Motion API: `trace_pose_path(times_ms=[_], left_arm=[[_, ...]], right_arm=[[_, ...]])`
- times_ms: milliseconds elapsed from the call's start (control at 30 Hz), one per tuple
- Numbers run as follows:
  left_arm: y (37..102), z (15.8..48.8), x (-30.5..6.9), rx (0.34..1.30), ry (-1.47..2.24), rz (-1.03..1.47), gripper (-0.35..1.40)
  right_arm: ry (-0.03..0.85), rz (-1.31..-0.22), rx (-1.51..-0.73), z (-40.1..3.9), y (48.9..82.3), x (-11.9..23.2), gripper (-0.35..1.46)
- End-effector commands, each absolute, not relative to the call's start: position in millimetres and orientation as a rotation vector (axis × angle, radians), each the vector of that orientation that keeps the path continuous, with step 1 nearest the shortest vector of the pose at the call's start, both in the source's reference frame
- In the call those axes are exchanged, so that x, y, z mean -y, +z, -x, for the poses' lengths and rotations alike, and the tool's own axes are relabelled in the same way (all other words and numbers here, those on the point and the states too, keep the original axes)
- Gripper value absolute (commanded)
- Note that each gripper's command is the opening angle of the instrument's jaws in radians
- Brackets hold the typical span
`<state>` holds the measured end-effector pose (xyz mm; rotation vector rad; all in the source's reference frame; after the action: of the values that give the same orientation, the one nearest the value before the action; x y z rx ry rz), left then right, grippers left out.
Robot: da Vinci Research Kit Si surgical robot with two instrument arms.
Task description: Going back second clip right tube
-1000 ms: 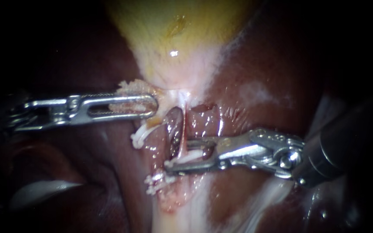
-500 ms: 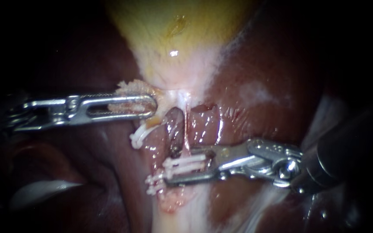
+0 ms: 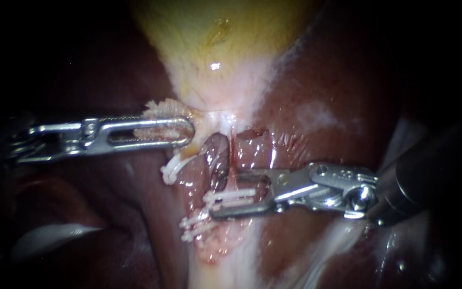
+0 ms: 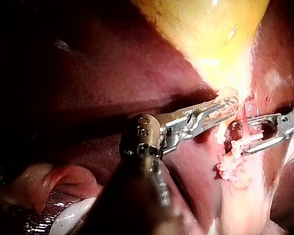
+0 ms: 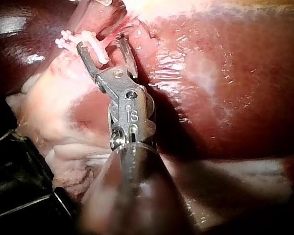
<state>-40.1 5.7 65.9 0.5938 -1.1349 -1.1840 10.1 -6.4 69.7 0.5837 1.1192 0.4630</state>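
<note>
Right instrument (image 3: pixel 225 194) claw gapes wide around a white clip (image 3: pixel 233 193) on the tube (image 3: pixel 231 160), apparently clear of it; left instrument (image 3: pixel 188 131) claw clamps the gallbladder (image 3: pixel 215 43).

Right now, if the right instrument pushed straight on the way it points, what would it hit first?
Probably the white clip on the tube, lying between the right instrument's open jaws; depth is uncertain.

Light: strongest at centre of endoscope view, rim falls to black | Brightest: gallbladder (image 3: pixel 215 48), close to overexposed in left wrist view | Glare: wet specks on liver (image 3: pixel 322 80), hard glints on right instrument (image 3: pixel 224 194) metal | Shadow: left instrument (image 3: pixel 191 131) shaft lost in dark; right shaft casts broad shadow on liver, right wrist view
</note>
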Motion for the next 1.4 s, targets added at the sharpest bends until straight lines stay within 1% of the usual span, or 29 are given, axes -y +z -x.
trace_pose_path(times_ms=[33,133,333,433,600,900,1400], left_arm=[[65.9,40.1,-5.6,1.134,-1.184,-0.593,-0.35],[65.9,40.1,-5.6,1.135,-1.184,-0.593,-0.35],[66.0,40.1,-5.6,1.135,-1.184,-0.593,-0.35],[66.0,40.1,-5.6,1.135,-1.184,-0.593,-0.35],[66.1,40.1,-5.5,1.135,-1.183,-0.593,-0.35],[66.2,40.1,-5.5,1.135,-1.183,-0.593,-0.35],[67.4,40.9,-5.2,1.139,-1.176,-0.593,-0.35]], right_arm=[[0.45,-0.58,-1.121,-9.5,69.5,6.3,0.5],[0.407,-0.562,-1.13,-8.3,68.7,5.8,0.5],[0.298,-0.503,-1.148,-5.2,65.4,3.7,0.5],[0.263,-0.476,-1.158,-4.0,64.0,3.0,0.5],[0.21,-0.442,-1.164,-2.6,62.6,2.3,0.5],[0.186,-0.428,-1.175,-0.3,61.5,1.6,0.5],[0.177,-0.424,-1.182,0.7,61.0,1.5,0.5]])
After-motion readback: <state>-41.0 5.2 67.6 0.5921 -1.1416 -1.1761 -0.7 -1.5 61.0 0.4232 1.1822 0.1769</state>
